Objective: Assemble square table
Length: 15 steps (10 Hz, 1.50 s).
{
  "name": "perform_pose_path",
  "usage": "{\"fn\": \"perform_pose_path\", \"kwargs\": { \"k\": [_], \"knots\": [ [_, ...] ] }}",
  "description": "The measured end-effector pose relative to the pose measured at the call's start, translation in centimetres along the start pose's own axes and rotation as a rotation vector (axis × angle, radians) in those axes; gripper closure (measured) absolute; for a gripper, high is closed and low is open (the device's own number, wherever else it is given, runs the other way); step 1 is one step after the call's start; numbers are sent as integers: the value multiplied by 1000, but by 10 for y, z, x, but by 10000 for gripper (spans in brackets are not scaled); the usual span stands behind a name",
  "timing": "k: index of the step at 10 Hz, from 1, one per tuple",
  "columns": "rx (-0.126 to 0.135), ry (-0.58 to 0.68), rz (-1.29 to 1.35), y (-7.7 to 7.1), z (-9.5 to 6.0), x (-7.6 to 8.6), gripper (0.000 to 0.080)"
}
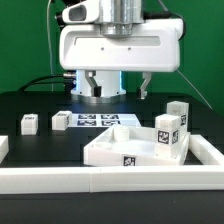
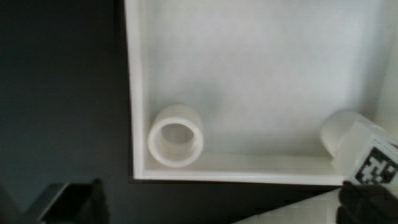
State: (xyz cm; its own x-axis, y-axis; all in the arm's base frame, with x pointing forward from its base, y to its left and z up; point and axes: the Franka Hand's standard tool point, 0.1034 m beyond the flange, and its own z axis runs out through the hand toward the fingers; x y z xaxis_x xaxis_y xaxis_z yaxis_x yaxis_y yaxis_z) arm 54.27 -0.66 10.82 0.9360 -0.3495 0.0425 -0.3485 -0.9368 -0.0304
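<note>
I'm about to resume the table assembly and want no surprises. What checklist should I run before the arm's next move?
1. End effector open, empty: ok.
2. Tabletop flat, rim up: ok.
3. Socket unblocked: ok.
4. Legs in sockets: not ok, two lying loose.
5. Legs at the exterior view's right touching tabletop: ok.

The white tabletop (image 2: 249,70) shows a round corner socket (image 2: 175,140), a tagged leg (image 2: 352,135) near it.

ext cam low frontal, wrist cam close overhead, share tabletop (image 1: 106,153)
</note>
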Motion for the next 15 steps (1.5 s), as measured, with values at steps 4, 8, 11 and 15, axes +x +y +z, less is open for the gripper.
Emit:
{"fn": "perform_pose_path", "kwargs": {
  "k": [4, 8, 11, 15],
  "knots": [
    [-54, 43, -24, 28, 40, 3, 151],
    [-56, 40, -26, 29, 42, 2, 151],
    [-62, 48, 2, 37, 60, -26, 151],
    [-25, 39, 78, 41, 64, -32, 151]
  ]
}}
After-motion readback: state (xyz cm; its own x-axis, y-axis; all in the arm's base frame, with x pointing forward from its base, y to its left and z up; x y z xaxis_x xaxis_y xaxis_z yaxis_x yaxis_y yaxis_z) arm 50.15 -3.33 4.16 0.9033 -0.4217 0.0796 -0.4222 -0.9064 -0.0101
